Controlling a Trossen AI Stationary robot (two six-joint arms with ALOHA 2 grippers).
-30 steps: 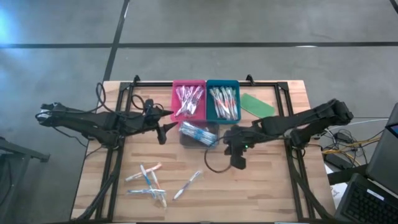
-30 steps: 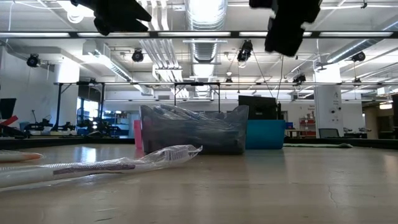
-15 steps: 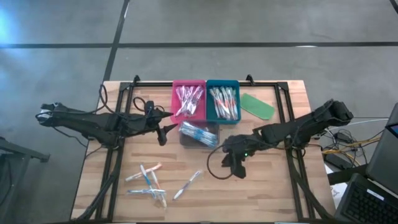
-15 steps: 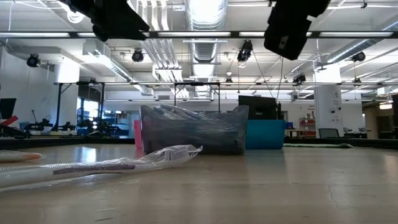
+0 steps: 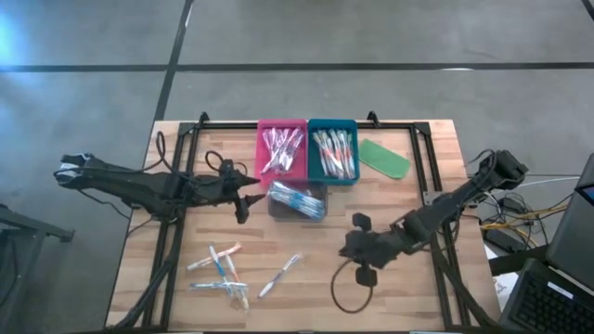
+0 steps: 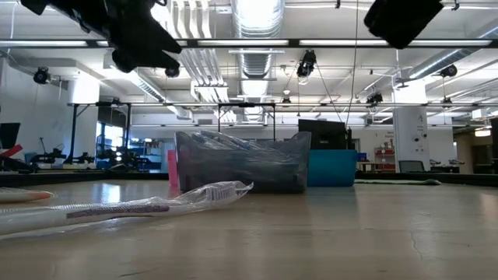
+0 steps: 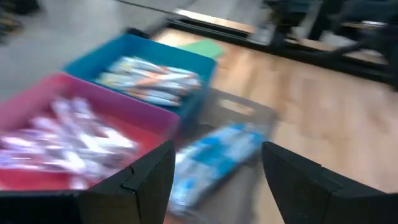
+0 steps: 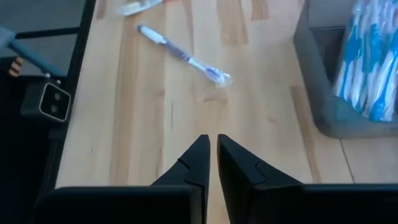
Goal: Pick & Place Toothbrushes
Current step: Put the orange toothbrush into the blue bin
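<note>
At the back edge of the desk (image 5: 436,148) stand two trays side by side — a pink tray (image 5: 281,150) and a blue tray (image 5: 332,150), each already holding toothbrushes, which suggests sorting by colour. Just in front of them sits a grey tray (image 5: 297,200) with blue-accented brushes. The flat green piece (image 5: 384,158) lies beside the blue tray, toward the right back corner, apart from the work. The loose toothbrushes (image 5: 221,271) still to be placed are scattered near the front left corner, with a single toothbrush (image 5: 280,275) lying a little nearer the middle of the front edge. The left gripper (image 5: 243,193) hovers just beside the grey tray with its fingers spread wide and nothing between them; its wrist view looks across all three trays. The right gripper (image 8: 210,163) hangs over bare wood toward the front of the desk, fingers pressed nearly together and empty, pointing toward that single brush — probably lining up to fetch it, though the jaws would have to open first.
</note>
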